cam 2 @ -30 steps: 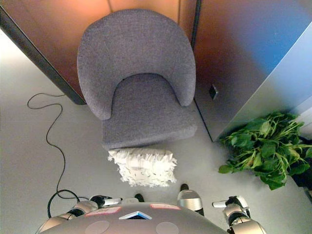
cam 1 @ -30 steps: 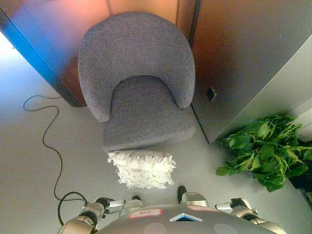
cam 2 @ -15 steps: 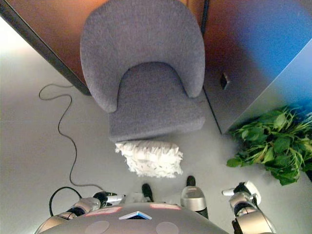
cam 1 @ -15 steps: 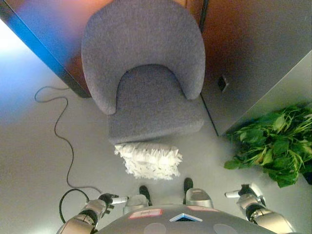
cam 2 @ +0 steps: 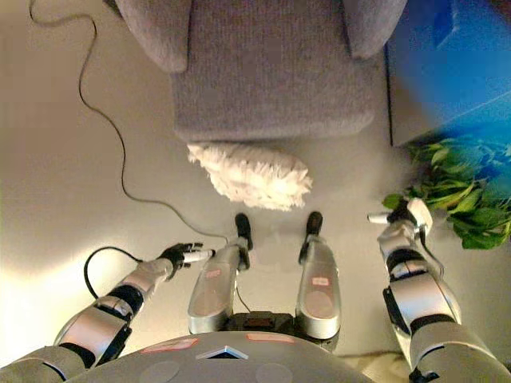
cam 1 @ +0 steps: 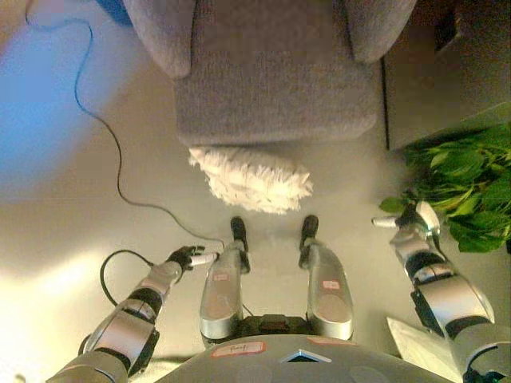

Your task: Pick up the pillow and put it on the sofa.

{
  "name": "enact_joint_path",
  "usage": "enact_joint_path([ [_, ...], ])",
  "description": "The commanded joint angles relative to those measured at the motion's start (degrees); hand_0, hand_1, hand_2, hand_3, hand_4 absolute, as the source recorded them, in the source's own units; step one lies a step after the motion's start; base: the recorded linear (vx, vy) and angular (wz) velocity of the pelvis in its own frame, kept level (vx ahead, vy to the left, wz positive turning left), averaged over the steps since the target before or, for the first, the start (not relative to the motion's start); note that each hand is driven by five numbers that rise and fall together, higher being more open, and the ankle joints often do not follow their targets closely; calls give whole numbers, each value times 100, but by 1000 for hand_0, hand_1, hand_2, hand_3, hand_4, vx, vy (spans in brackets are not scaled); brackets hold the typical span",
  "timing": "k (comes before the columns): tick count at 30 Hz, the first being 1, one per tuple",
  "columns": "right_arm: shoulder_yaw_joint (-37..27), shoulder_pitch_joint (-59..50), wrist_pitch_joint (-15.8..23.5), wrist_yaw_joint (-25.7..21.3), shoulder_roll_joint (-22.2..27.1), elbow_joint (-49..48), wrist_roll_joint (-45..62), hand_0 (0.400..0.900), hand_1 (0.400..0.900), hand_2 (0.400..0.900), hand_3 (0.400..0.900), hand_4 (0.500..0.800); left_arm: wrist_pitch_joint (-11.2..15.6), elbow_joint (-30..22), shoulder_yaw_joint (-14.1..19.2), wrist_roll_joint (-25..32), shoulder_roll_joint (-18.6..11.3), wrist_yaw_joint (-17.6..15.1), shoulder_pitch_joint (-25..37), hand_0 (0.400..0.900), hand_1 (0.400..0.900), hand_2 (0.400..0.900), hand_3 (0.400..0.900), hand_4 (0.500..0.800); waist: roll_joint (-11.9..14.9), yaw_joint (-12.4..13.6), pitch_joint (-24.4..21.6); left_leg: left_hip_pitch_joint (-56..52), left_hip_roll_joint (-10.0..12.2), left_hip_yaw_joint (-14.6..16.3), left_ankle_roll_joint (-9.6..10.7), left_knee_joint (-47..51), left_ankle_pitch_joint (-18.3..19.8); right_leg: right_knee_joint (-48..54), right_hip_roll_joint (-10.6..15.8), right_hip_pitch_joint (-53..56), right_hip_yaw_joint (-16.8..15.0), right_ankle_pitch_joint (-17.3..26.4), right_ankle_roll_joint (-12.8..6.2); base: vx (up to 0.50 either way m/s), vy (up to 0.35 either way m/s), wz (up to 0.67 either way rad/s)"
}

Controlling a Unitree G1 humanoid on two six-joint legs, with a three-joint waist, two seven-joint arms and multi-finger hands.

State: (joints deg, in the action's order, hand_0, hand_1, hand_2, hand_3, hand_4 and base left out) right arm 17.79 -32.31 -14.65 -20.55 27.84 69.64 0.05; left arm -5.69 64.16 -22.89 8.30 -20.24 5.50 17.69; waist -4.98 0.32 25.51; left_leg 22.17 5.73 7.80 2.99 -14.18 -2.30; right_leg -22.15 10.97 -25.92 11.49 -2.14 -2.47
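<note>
1. The left hand [cam 2: 182, 255] hangs low at the left over the bare floor [cam 2: 56, 183]. Its fingers [cam 2: 198, 256] are stretched out fairly straight and hold nothing.
2. The right hand [cam 2: 403, 219] is at the right, just beside the leaves of the potted plant [cam 1: 467, 191]. Its fingers seem loosely extended, with one white tip pointing left, and nothing is in them.
3. The pillow [cam 1: 251, 177] lies on the floor beyond both hands, well apart from the fingers of each. It sits between the two hands as seen from above, nearer the armchair than the hands, and neither hand touches it.
4. The pillow is white or cream, shaggy, with a fringed or tufted cover that makes its outline ragged. It is longer from left to right than front to back, and its right end looks fuller than its left.
5. The pillow's far edge lies just beside the front edge of the grey armchair [cam 1: 275, 76], which serves as the sofa; whether they touch I cannot tell.
6. The armchair has a grey woven fabric cover, with a broad seat and two rounded arms curving forward at the upper left and upper right.
7. To the armchair's right stands a panel or wall, with the green plant in front of it at the floor's right edge.
</note>
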Motion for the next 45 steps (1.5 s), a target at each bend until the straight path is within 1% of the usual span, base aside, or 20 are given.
enact_joint_path([
  [1,221,-37,-42,50,396,106,422,900,900,900,900,800,3,-279,49,463,-380,-116,-188,900,900,900,900,800,122,37,-159,787,36,-227,11,-1124,705,-182,222,-268,-218,-206,-166,-73,-14,11],
  [2,221,-72,-21,73,408,106,468,900,900,900,900,800,-24,-306,50,513,-392,-70,-167,900,900,900,900,800,118,43,-153,832,32,-235,5,-1163,721,-228,229,-317,-223,-220,-164,-96,-11,12],
  [3,220,-197,-23,102,453,99,574,900,900,900,900,800,-3,-420,68,661,-422,-117,-140,900,900,900,900,800,98,69,-111,1009,3,-270,-17,-1349,781,-433,273,-513,-242,-262,-152,-66,-2,7],
  [4,226,-299,17,163,504,90,700,900,900,900,900,800,-16,-535,93,749,-462,-91,-134,900,900,900,900,800,70,92,-83,1150,-3,-286,-43,-1478,826,-609,297,-677,-257,-308,-133,-89,6,8],
  [6,222,-519,111,400,629,51,816,900,900,900,900,800,-43,-807,117,1014,-556,-79,-129,900,900,900,900,800,0,128,-27,1459,-20,-314,-94,-1817,958,-1036,342,-1037,-287,-434,-73,-70,17,7],
  [8,240,-668,135,512,714,45,826,900,900,900,900,800,-41,-959,118,1175,-599,-95,-141,900,900,900,900,800,-43,152,-3,1653,-23,-352,-118,-2037,1038,-1301,384,-1256,-308,-504,-41,-19,18,7],
  [9,259,-799,166,603,794,34,884,900,900,900,900,800,-6,-1130,125,1364,-626,-116,-192,900,900,900,900,800,-98,179,38,1789,1,-388,-113,-2371,1307,-1700,408,-1437,-383,-764,-51,16,22,10],
  [11,275,-946,226,697,897,43,909,900,900,900,900,800,-17,-1364,119,1541,-670,-93,-205,900,900,900,900,800,-168,192,65,1963,25,-371,-153,-2564,1381,-1971,459,-1672,-412,-849,-21,-19,50,10],
  [16,384,-1357,253,858,1126,23,1007,900,900,900,900,800,77,-1926,-11,2025,-762,-126,-300,900,900,900,900,800,-335,218,134,2414,47,-340,-231,-3146,1581,-2589,562,-2186,-517,-1020,60,-30,69,10],
  [17,409,-1492,266,880,1196,-6,1052,900,900,900,900,800,80,-2123,-24,2158,-803,-128,-368,900,900,900,900,800,-383,229,164,2540,46,-337,-261,-3330,1650,-2783,576,-2333,-562,-1073,91,-10,55,6],
  [23,582,-2048,352,1125,1406,-147,1162,900,900,900,900,800,176,-2553,-33,2531,-925,-174,-597,900,900,900,900,800,-519,272,244,3061,4,-352,-360,-4102,1934,-3525,615,-2912,-702,-1295,199,6,52,4],
  [26,687,-2330,338,1251,1493,-309,1289,900,900,900,900,800,302,-2709,-21,2649,-937,-195,-725,900,900,900,900,800,-575,281,271,3285,-27,-372,-374,-4342,1988,-3764,597,-3165,-781,-1350,226,4,61,2],
  [28,777,-2550,252,1324,1547,-526,1358,900,900,900,900,800,434,-2864,-10,2711,-940,-210,-844,900,900,900,900,800,-626,287,318,3439,-54,-378,-381,-4512,2019,-3936,585,-3343,-836,-1395,250,-18,77,2],
  [31,942,-2849,133,1589,1601,-863,1470,900,900,900,900,800,566,-3090,47,2757,-958,-198,-1031,900,900,900,900,800,-688,315,370,3588,-80,-352,-400,-4740,2072,-4162,579,-3512,-873,-1483,293,-23,78,2],
  [35,1132,-3136,-23,1855,1584,-1113,1489,900,900,900,900,800,674,-3223,130,2786,-954,-182,-1184,900,900,900,900,800,-731,362,424,3717,-88,-336,-401,-5018,2158,-4429,596,-3653,-898,-1591,335,-16,50,1],
  [37,1241,-3280,-82,1928,1563,-1170,1442,900,900,900,900,800,769,-3251,164,2791,-927,-119,-1283,900,900,900,900,800,-762,394,426,3801,-85,-324,-410,-5174,2198,-4593,602,-3755,-907,-1648,360,-3,58,0],
  [43,1431,-3663,-151,2170,1421,-1233,1583,900,900,900,900,800,1053,-3419,150,2906,-887,-105,-1470,900,900,900,900,800,-870,485,428,4091,-107,-334,-392,-5568,2300,-5014,611,-4068,-1010,-1812,410,-1,53,5],
  [45,1461,-3754,-149,2247,1384,-1241,1602,900,900,900,900,800,1057,-3549,130,2953,-897,-113,-1496,900,900,900,900,800,-918,512,428,4151,-125,-328,-382,-5624,2321,-5087,617,-4135,-1038,-1861,425,-15,36,12],
])
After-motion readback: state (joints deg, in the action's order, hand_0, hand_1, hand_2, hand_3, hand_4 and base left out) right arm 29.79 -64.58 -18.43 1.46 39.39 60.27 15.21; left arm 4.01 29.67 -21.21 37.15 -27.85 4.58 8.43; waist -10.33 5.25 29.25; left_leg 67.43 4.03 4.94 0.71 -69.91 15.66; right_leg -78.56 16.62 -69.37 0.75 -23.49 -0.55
